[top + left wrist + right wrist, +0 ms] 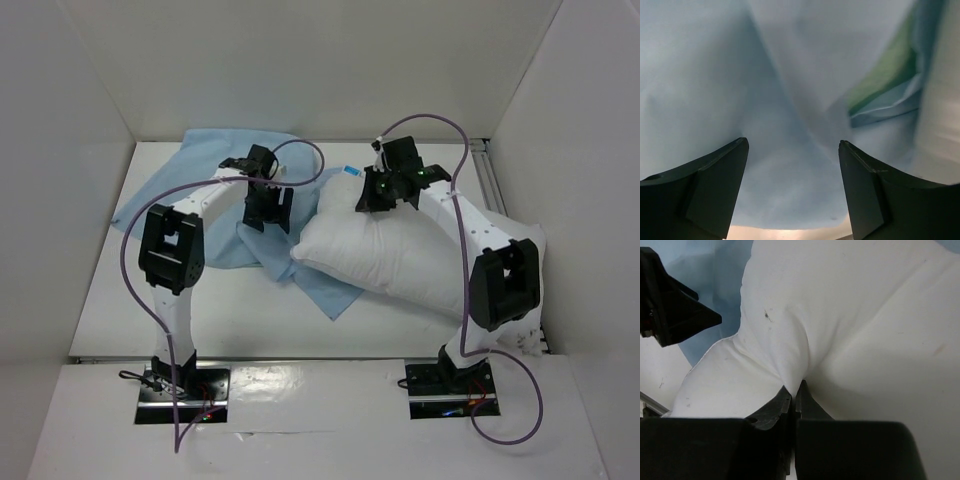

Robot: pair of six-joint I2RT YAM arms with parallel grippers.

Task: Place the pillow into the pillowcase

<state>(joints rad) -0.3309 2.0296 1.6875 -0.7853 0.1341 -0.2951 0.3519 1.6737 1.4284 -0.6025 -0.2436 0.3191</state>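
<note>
The plump white pillow [400,250] lies on the right half of the table, its left end resting on the pillowcase [215,170]. That thin light-blue cloth spreads from the back left to a corner under the pillow. My left gripper [268,210] hovers open just over the blue cloth beside the pillow's left end. In the left wrist view its fingers [720,175] stand wide apart above the pillowcase [765,100], with nothing between them and a mint-green fold to the upper right. My right gripper [796,387] is shut on a pinched ridge of the pillow [865,315] near its back left corner.
White walls close in the table on the left, back and right. A metal rail [490,180] runs along the right wall behind the pillow. Purple cables loop over both arms. Bare white tabletop [250,320] shows in front of the cloth.
</note>
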